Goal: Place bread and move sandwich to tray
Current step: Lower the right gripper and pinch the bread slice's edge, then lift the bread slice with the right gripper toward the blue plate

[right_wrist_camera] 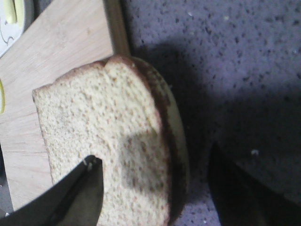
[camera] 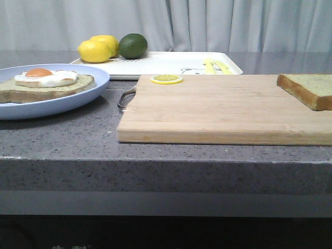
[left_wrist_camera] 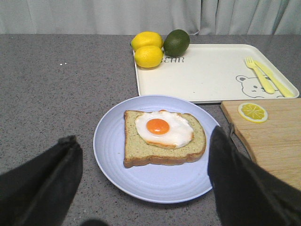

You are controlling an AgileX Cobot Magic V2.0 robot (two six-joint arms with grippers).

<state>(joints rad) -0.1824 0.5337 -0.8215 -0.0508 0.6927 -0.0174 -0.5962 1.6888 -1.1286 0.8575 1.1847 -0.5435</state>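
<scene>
1. Bread [right_wrist_camera: 103,141] lies flat on the far-right corner of the wooden cutting board [camera: 218,109], crust edge hanging a bit past the board's edge onto the counter, per right wrist view.
2. Right gripper [right_wrist_camera: 155,188] is directly over it, looking down; jaws spread wide w/ nothing held. One finger is over the crumb face, the other beyond the crust side, so they straddle the crust edge.
3. Right arm is clearly the nearer one for this slice.
4. Sandwich [left_wrist_camera: 163,137], an egg-topped slice on a pale blue plate [left_wrist_camera: 113,165], sits left of the board.
5. Left gripper [left_wrist_camera: 146,183] hovers near the plate, released, empty.
6. White tray [left_wrist_camera: 211,75] lies behind the board; lemons [left_wrist_camera: 146,49] and a lime [left_wrist_camera: 177,42] rest at its left corner.
</scene>
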